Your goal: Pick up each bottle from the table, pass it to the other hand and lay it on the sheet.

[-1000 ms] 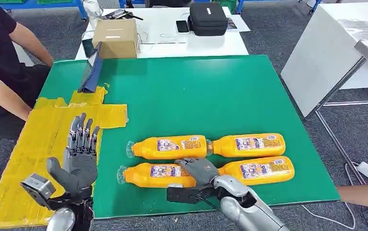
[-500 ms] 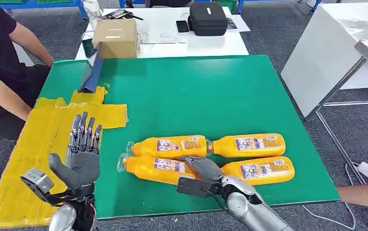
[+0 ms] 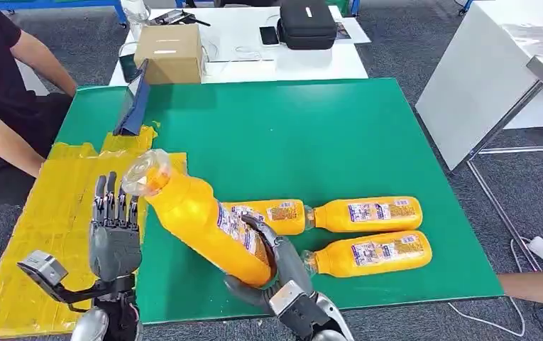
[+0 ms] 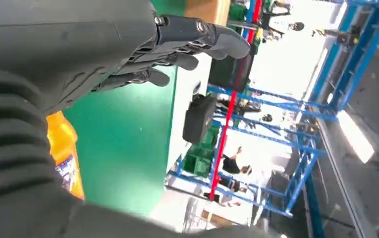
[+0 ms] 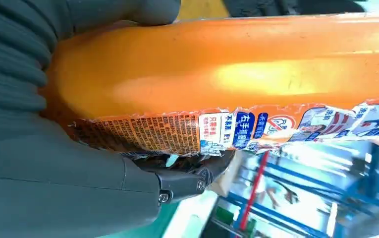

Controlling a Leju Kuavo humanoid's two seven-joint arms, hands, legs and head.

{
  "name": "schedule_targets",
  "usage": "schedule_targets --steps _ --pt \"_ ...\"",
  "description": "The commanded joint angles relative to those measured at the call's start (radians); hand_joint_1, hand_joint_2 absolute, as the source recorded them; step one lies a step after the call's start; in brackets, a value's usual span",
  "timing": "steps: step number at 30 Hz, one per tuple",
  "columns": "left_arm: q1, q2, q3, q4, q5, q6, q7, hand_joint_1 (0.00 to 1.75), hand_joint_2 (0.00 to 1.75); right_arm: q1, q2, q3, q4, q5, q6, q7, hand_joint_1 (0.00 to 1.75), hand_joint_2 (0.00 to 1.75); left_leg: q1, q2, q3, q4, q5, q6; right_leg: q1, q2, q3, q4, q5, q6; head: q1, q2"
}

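The head view is bright and evenly lit from overhead, with soft, short shadows under the lying bottles (image 3: 370,215) on the green desk (image 3: 311,135). The raised bottle (image 3: 201,220) is slightly smeared by motion, its clear cap end blurred. In the left wrist view the left hand (image 4: 78,59) sits close and dark, while windows and a ceiling light strip (image 4: 355,136) behind are blown out to white. In the right wrist view a glare streak runs along the bottle's orange side, and the background is soft and overexposed.
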Motion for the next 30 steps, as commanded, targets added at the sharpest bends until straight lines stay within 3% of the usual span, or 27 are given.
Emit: schedule_targets --steps 1,7,19,23,30 --pt "-0.001 0.015 -0.037 0.033 0.013 -0.065 0.037 0.0 1.75 0.009 0.023 -0.047 -0.049 -0.008 -0.026 -0.032 1.75 1.75 0.0 -0.001 0.003 0.0 -0.001 -0.001 0.0 0.002 0.002 0.0 -0.001 -0.002 0.0 0.0" --pt "0.036 0.035 -0.133 -0.01 -0.023 -0.157 0.015 0.0 1.75 -0.027 0.025 -0.054 0.028 0.003 -0.008 -0.021 1.75 1.75 0.001 0.0 0.004 -0.001 -0.001 -0.001 0.0 0.003 0.004 -0.001 -0.001 -0.002 0.0 0.0" --pt "0.034 0.055 -0.148 0.001 -0.006 -0.255 -0.018 0.0 1.75 -0.085 0.025 -0.048 0.151 0.046 0.039 0.027 1.75 1.75 0.001 0.001 0.004 -0.002 -0.001 -0.001 0.0 0.004 0.003 -0.002 0.0 -0.002 0.0 0.0" --pt "0.028 0.054 -0.147 0.008 -0.002 -0.281 -0.019 0.0 1.75 -0.155 0.013 0.076 0.281 0.238 0.064 0.108 1.75 1.75 0.001 0.003 0.005 -0.003 -0.001 -0.001 0.0 0.006 0.004 -0.002 0.0 -0.003 0.0 0.0" --pt "0.033 0.054 -0.139 0.017 -0.028 -0.288 -0.018 0.0 1.75 -0.208 0.026 0.233 0.377 0.342 0.086 0.142 1.75 1.75 0.001 0.001 0.003 -0.002 0.0 -0.001 0.0 0.003 0.002 -0.001 0.0 -0.002 0.0 0.0"
